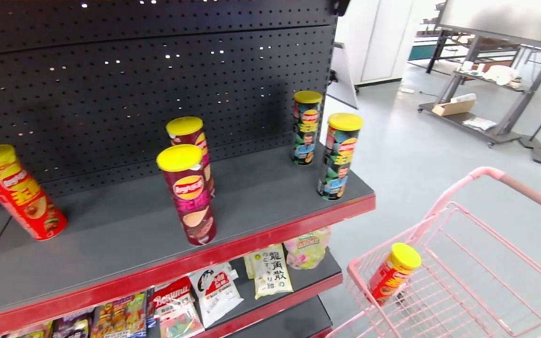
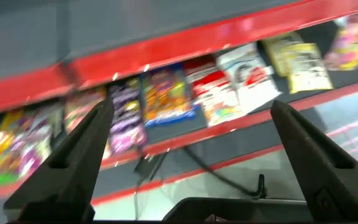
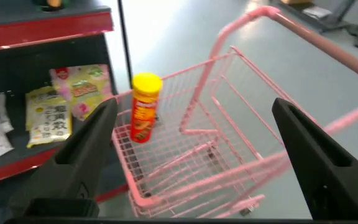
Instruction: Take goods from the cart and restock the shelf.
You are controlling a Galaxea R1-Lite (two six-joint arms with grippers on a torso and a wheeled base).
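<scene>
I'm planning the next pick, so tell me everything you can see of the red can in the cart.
The red can is a tall cylindrical tube, seemingly printed cardboard, red and yellow, with a yellow lid closed on top. It stands inside the pink wire cart, in the corner nearest the shelf, tilted and leaning against the wire wall. Nothing else touches it.

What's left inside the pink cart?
One red chip can with a yellow lid, leaning in the cart corner nearest the shelf. The cart's near end is cut off.
</scene>
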